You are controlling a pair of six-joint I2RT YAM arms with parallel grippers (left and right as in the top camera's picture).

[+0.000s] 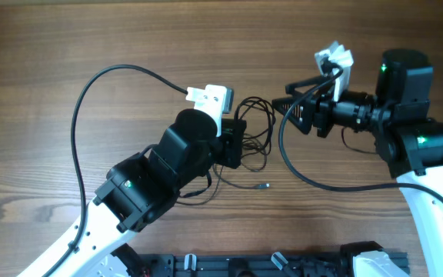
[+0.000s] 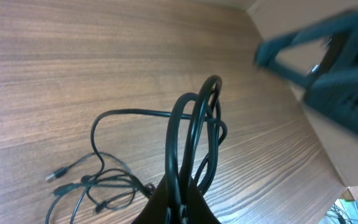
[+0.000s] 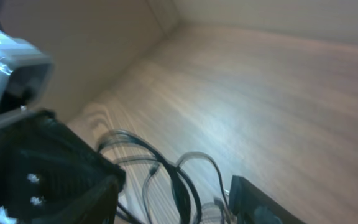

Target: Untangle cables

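Note:
The cables [image 1: 257, 135] are a tangle of thin black cords in the middle of the wooden table [image 1: 68, 46]. My left gripper [image 1: 235, 148] is shut on a bunch of their loops, which rise from its jaws [image 2: 180, 208] in the left wrist view as upright cable loops [image 2: 194, 134]. More slack cord lies flat to the side, ending in a small grey plug [image 2: 56, 176], also seen as the plug [image 1: 264, 185] from above. My right gripper [image 1: 282, 107] points left at the tangle's far edge. It is open, with blurred cable loops [image 3: 174, 177] standing between its fingers [image 3: 257, 202].
A thick black arm cable [image 1: 76, 131] arcs over the table on the left. Another thick one [image 1: 297, 169] loops over the right arm. A black rail [image 1: 283, 263] runs along the front edge. The left wrist's white camera mount [image 1: 210, 97] sits close to the tangle.

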